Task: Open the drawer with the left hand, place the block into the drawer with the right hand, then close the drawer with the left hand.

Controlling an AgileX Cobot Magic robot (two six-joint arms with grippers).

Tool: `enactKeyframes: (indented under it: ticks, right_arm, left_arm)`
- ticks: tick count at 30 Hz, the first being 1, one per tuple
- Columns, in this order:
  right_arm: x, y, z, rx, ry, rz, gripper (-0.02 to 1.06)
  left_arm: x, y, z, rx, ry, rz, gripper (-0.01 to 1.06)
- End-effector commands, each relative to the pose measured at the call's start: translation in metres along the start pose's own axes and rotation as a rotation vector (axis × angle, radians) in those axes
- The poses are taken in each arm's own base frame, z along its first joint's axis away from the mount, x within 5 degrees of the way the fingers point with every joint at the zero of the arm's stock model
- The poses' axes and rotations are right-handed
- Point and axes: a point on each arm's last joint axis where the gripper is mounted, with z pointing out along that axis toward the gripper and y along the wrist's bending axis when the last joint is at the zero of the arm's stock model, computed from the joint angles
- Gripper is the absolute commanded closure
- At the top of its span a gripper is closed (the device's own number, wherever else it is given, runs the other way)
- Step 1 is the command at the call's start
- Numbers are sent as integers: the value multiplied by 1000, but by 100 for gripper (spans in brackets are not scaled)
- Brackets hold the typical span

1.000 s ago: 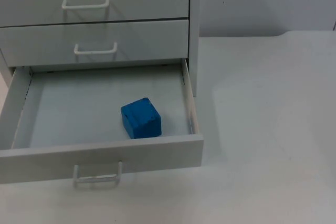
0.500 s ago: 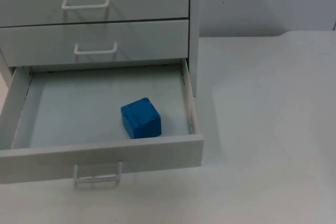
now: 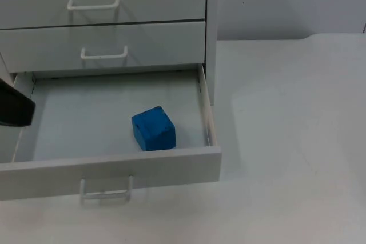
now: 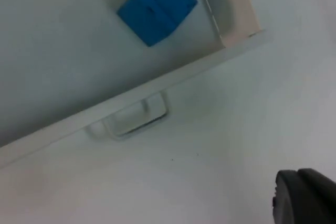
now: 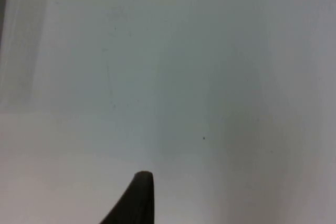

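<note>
Change since the preceding top views: my left arm (image 3: 14, 107) has entered over the left wall of the open bottom drawer (image 3: 203, 155), appearing as a dark shape at that edge, where one second and half a second ago no part of me stood above the drawer. From the left wrist, my left gripper (image 4: 304, 198) now looks onto the drawer's handle (image 4: 134, 119) and the blue block (image 4: 157, 8)

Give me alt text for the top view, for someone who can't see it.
A blue block lies inside the open bottom drawer of a white cabinet on a white table. The left gripper enters above the drawer's left wall.
</note>
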Motion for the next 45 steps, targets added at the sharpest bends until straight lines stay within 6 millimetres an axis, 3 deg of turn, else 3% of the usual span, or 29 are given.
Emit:
enactKeyframes:
  ticks: [1, 9, 13, 18, 23, 38, 45]
  right_arm:
    - [-1, 1, 0, -7, -9, 2, -1]
    - [-1, 1, 0, -5, -12, 0, -1]
    - [-1, 1, 0, -3, -14, -1, -1]
    - [-1, 1, 0, -3, -12, -1, -1]
    - [-1, 1, 0, -3, -12, -1, -1]
    - [-1, 1, 0, -1, -10, -4, -1]
    - [-1, 1, 0, 0, -11, -4, -1]
  left_arm:
    - [-8, -4, 7, 4, 10, 37, 105]
    - [-17, -40, 28, -166, -35, 279, 105]
    - [-3, -68, 44, -305, 11, 530, 105]
    - [9, -82, 60, -519, 49, 782, 105]
    - [23, -97, 88, -557, 97, 955, 105]
    - [49, -86, 168, -569, 241, 1065, 105]
    - [57, -78, 190, -576, 286, 1152, 105]
